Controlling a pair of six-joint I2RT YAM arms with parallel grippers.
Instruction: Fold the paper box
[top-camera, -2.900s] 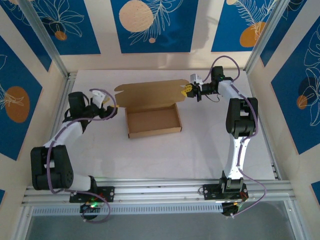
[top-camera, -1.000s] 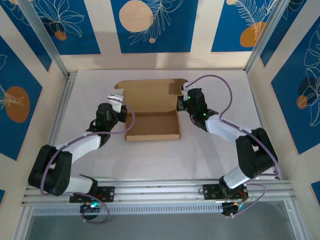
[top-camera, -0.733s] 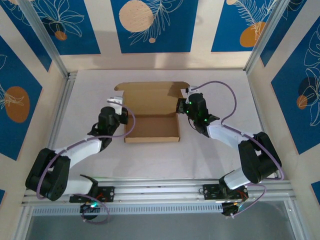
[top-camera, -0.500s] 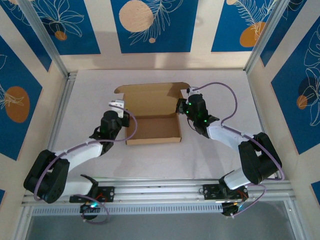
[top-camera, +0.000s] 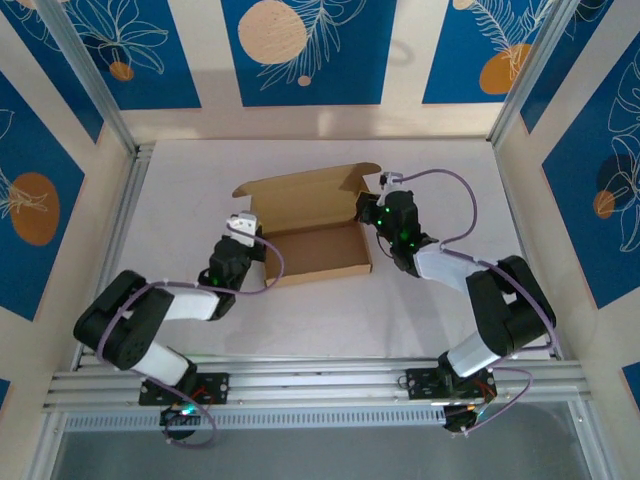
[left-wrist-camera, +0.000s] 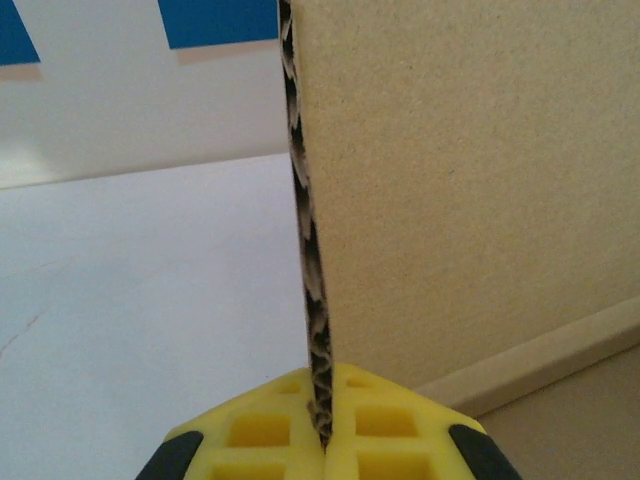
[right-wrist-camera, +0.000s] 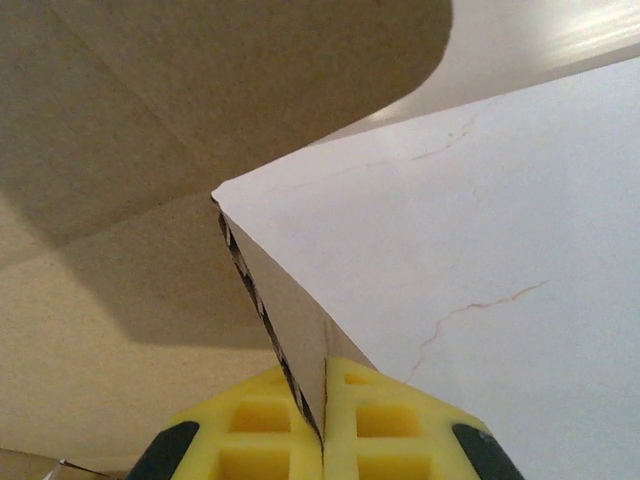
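The paper box is a shallow brown cardboard tray in the middle of the white table, turned slightly askew, with its lid standing up along the far side. My left gripper is shut on the raised lid's left edge. In the left wrist view the yellow fingers of the left gripper pinch the corrugated edge of the box. My right gripper is shut on the right side flap. There, the right gripper clamps a thin cardboard flap under the curved lid.
Aluminium rails run along the table's left side and near edge. Blue-and-cream patterned walls enclose the table on three sides. White table surface lies between the box and the arm bases.
The left gripper closed on the box while the right one stayed clamped. The left arm moved a little right and lower and the box turned slightly counter-clockwise, shifting a little right.
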